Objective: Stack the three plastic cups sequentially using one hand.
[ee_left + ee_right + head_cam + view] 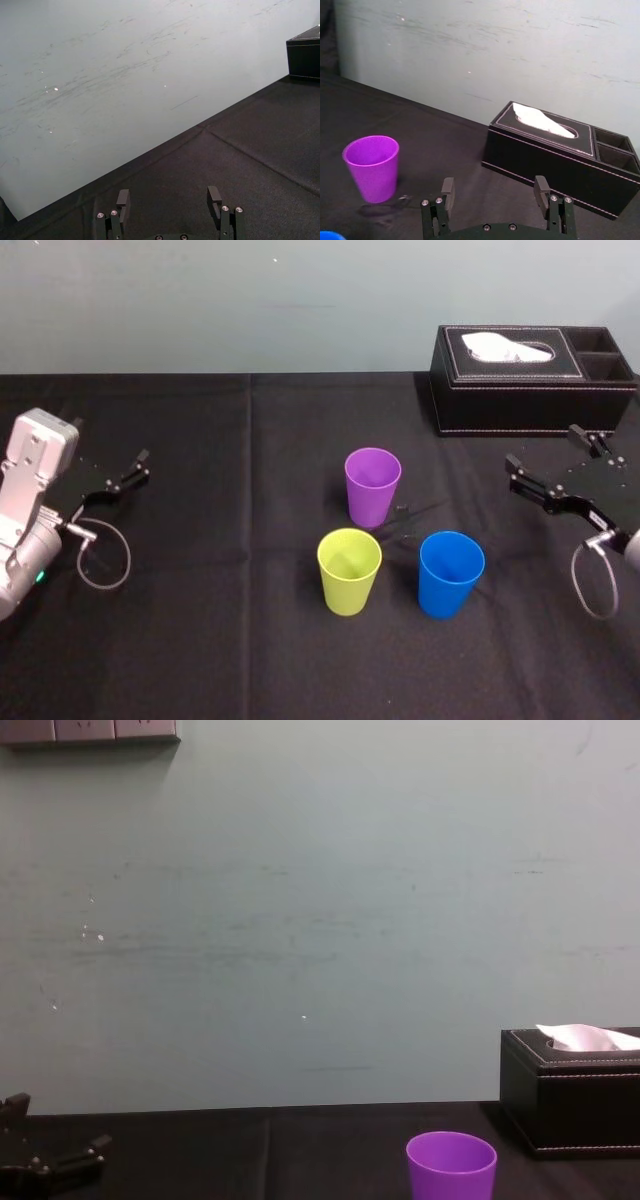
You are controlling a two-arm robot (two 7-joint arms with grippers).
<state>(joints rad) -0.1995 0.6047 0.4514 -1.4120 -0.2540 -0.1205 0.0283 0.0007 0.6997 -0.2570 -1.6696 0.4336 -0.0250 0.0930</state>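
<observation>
Three plastic cups stand upright and apart in the middle of the black table. The purple cup [372, 485] [372, 167] [451, 1167] is farthest back, the yellow-green cup [349, 570] is nearer on its left, and the blue cup [451, 573] is nearer on its right, a sliver of its rim [330, 235] at the right wrist view's edge. My right gripper [545, 466] [495, 192] hovers open at the right side, right of the cups and in front of the tissue box, holding nothing. At the left side my left gripper [128, 472] [169, 201] rests open and empty.
A black leather tissue box [530, 377] [560, 157] [570, 1090] with a white tissue sticking out stands at the back right. A pale wall [300, 920] rises behind the table's far edge. Bare black cloth [220, 640] lies between the cups and each arm.
</observation>
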